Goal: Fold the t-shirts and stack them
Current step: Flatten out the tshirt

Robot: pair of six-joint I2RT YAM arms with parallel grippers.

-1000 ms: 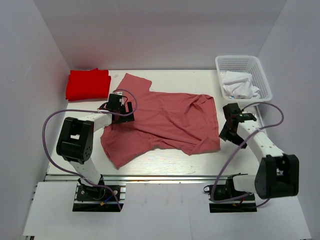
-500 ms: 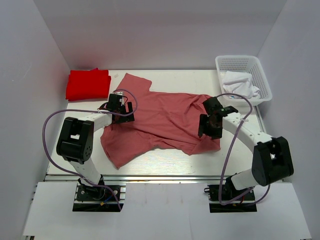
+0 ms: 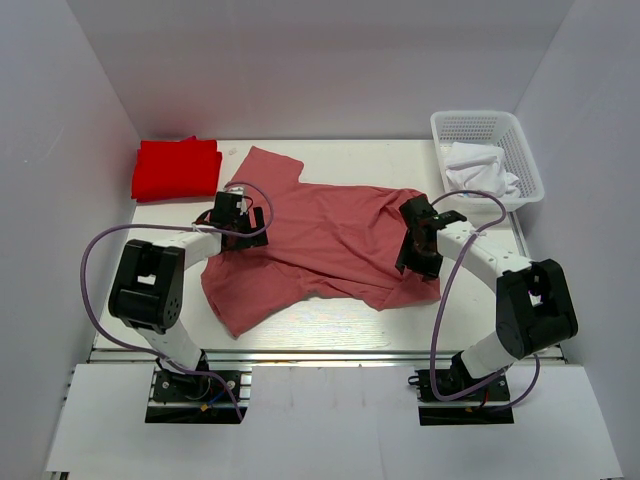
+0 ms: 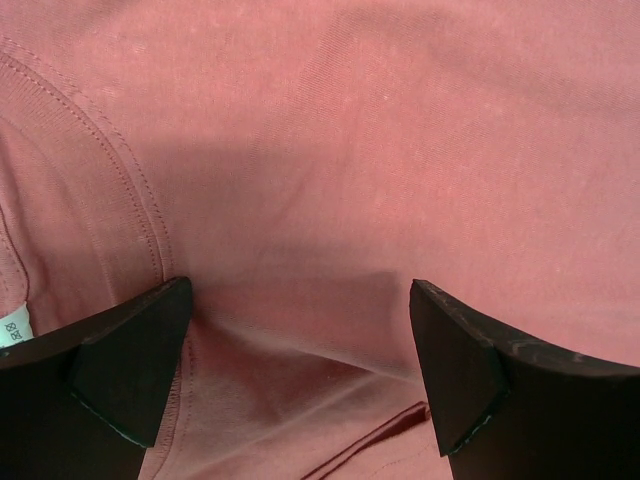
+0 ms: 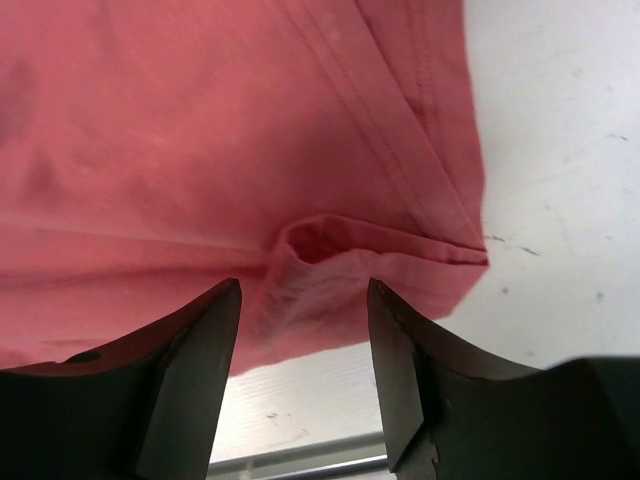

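The dusty pink t-shirt [image 3: 340,240] lies spread flat and rumpled across the middle of the table. The red t-shirt [image 3: 176,170] sits folded at the back left corner. My left gripper [image 3: 240,215] rests on the pink shirt's left side by the collar; in the left wrist view it [image 4: 300,290] stands wide open, with pink cloth [image 4: 350,150] lying flat between the fingers. My right gripper [image 3: 418,250] is down on the shirt's right front corner. In the right wrist view it [image 5: 303,290] is part-way open, its fingers either side of a small raised fold of the hem [image 5: 320,250].
A white mesh basket [image 3: 490,125] with white cloth [image 3: 480,170] in it stands at the back right. White table [image 5: 560,150] shows past the shirt's corner, and its front rail [image 3: 330,352] runs just below the shirt.
My right arm has swung left from beside the shirt onto its right front corner, and its jaws have narrowed. The left gripper has barely moved and stays wide.
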